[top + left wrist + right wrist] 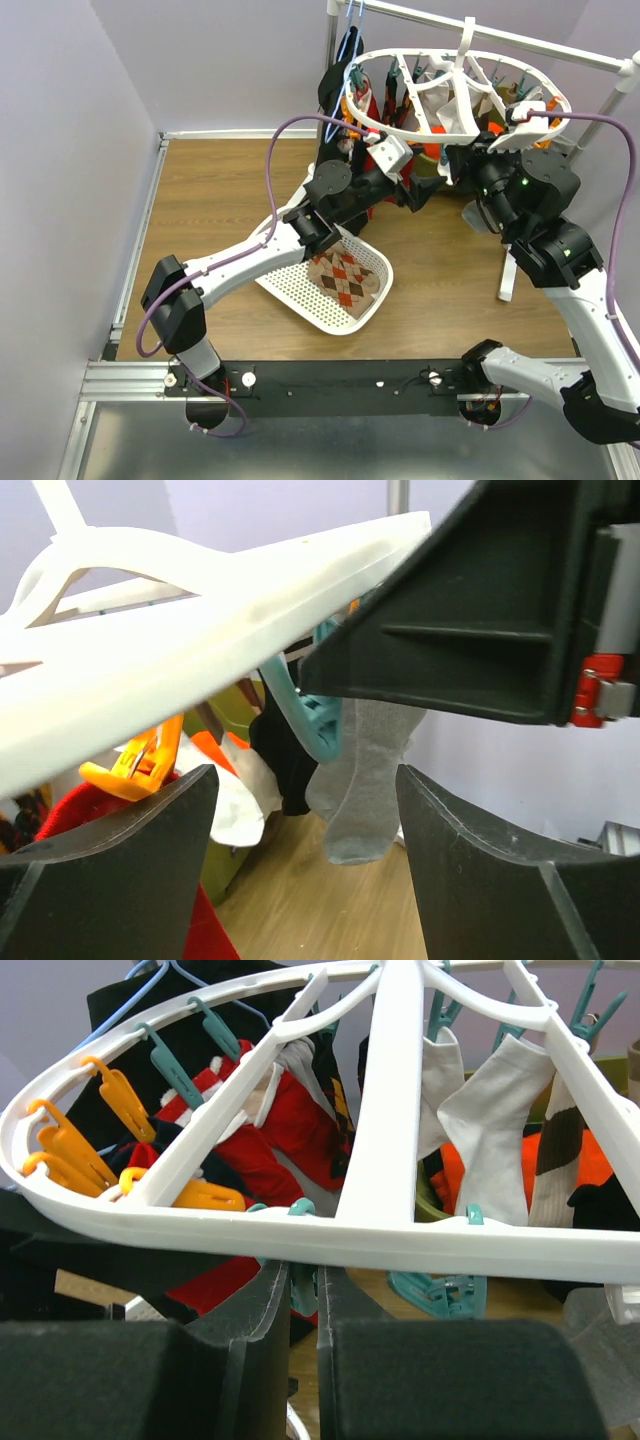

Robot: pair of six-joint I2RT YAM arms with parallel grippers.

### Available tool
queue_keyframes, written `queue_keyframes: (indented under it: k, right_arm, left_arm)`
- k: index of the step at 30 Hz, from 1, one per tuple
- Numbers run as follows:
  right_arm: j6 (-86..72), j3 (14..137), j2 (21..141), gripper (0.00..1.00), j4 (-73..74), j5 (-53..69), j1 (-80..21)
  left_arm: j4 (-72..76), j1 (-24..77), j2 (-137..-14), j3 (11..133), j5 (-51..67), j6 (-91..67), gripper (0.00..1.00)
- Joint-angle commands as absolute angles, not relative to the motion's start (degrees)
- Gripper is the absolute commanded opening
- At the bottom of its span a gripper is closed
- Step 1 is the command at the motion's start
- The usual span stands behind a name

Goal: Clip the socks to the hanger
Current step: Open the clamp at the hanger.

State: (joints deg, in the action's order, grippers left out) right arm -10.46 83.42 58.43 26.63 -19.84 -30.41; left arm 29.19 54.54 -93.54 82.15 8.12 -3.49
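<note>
While the left gripper (305, 780) gapes wide and empty just under the hanger (200, 650) rim, the right gripper (304, 1305) pinches a teal clip (303, 1285) between nearly closed fingers, directly beneath that rim.

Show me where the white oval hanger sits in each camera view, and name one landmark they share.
Top external: the hanger hangs at upper right, above both arms.
Left wrist: its rim slants across the upper left.
Right wrist: the hanger spans the whole upper frame.
Shared landmark: the red sock hanging under it.
</note>
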Motion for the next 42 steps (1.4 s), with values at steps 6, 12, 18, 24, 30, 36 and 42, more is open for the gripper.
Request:
queue_keyframes:
  k: [6,12,18,24,30,36,42]
  right_arm:
    - [-10.2,81.2,55.8,0.05,25.8,-16.2,-30.7]
    - [-10.0,81.2,55.8,0.04,25.9,-13.8,-30.7]
    - [-9.5,81.0,56.4,0.04,26.2,-12.8,-30.7]
    - [-9.4,81.6,56.7,0.12,26.7,-14.2,-30.7]
    - [-11.6,84.3,57.6,0.38,29.7,-15.3,-30.6]
    - [-15.6,89.5,58.6,0.58,34.4,-14.9,-30.7]
    - [-17.2,90.3,59.9,0.62,35.2,-16.0,-30.7]
  left_arm:
    - [31.8,51.9,-97.3,87.2,20.2,-7.6,0.78]
    - [31.8,51.5,-99.4,89.9,22.1,-9.8,0.74]
    - [31.8,51.6,-99.9,91.0,22.5,-11.1,0.58]
    - [31.8,51.4,-98.3,89.0,20.8,-11.2,0.26]
    - [31.8,51.4,-97.6,87.8,19.0,-10.9,0.11]
    - [31.7,51.5,-97.5,87.5,16.0,-10.5,0.1]
    - [31.7,52.0,-97.3,87.0,13.3,-9.9,0.08]
